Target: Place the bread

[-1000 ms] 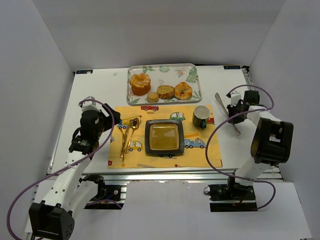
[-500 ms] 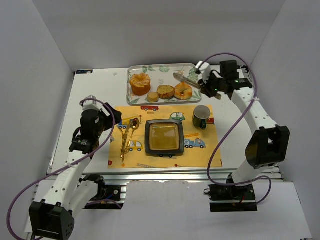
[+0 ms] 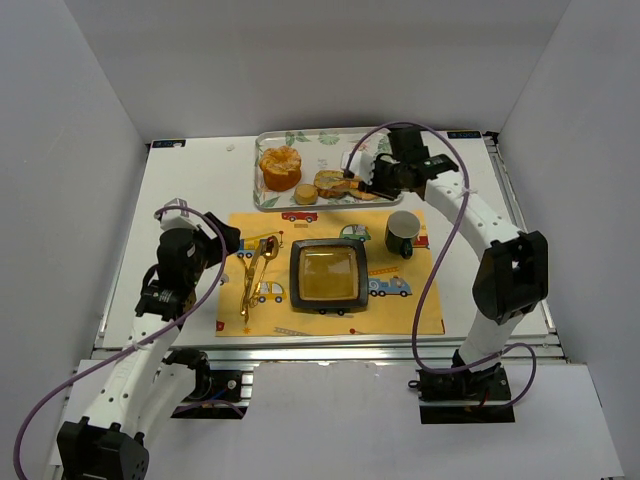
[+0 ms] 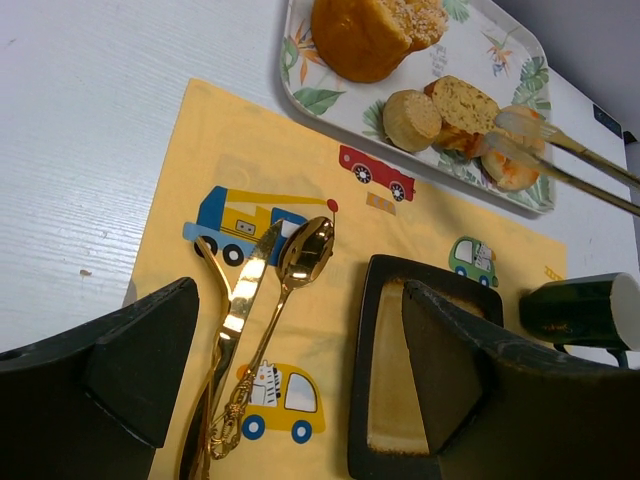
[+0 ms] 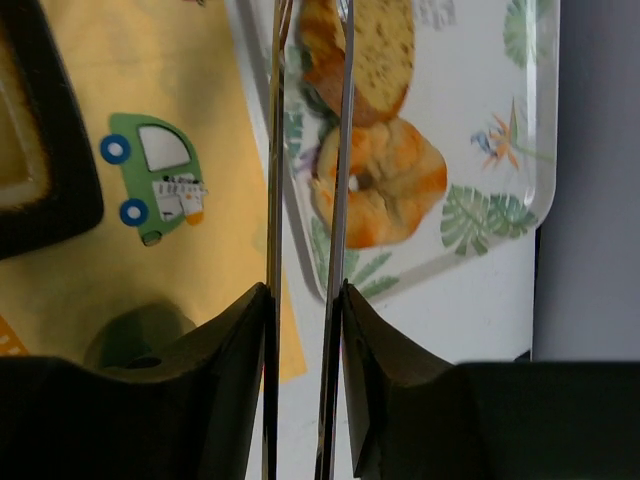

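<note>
Top view, the right gripper point(image 3: 388, 178) is holding tongs point(image 3: 352, 184) whose tips sit at the bread slice point(image 3: 331, 184) on the leafy tray point(image 3: 330, 138) upper middle, left wrist cam has the left gripper point(image 4: 300, 340) spread wide over the placemat point(image 4: 190, 150), and right wrist cam shows the tong arms close together along that slice's edge.

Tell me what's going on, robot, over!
Left gripper open, hovers over placemat. Right gripper part open around tongs, tips at bread slice on tray. Mug beside path to plate.
</note>
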